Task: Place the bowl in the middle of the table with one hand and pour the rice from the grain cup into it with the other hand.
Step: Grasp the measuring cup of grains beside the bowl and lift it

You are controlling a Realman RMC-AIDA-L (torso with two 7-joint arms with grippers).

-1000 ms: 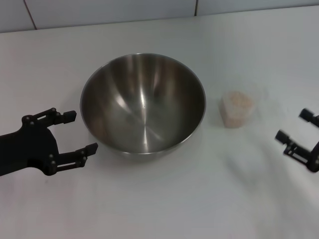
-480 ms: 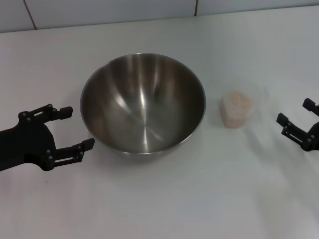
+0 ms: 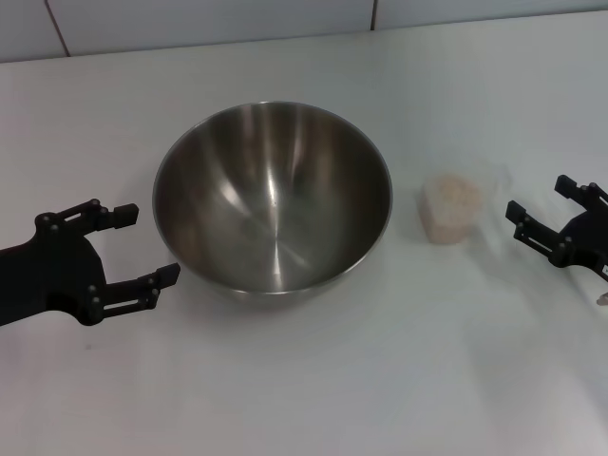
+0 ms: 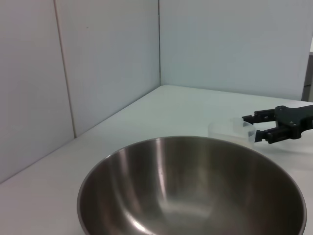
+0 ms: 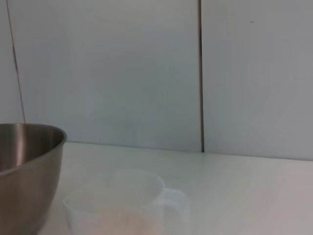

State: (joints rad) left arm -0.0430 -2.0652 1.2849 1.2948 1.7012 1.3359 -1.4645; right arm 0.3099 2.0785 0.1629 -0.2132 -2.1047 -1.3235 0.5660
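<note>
**Cut Off at the Edges**

The right gripper (image 3: 543, 209) runs off the head view's edge, its arm unseen. The bowl (image 4: 193, 191) is cropped in both wrist views. The cup (image 5: 117, 205) loses its base in the right wrist view.

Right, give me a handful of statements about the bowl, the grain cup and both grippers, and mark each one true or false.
1. The steel bowl is empty. True.
2. The rice is in the grain cup. True.
3. The right gripper is shut on the grain cup. False: it is open, beside the cup, not touching.
4. The left gripper is open next to the bowl. True.
5. The cup stands to the bowl's left. False: it stands to its right.
</note>
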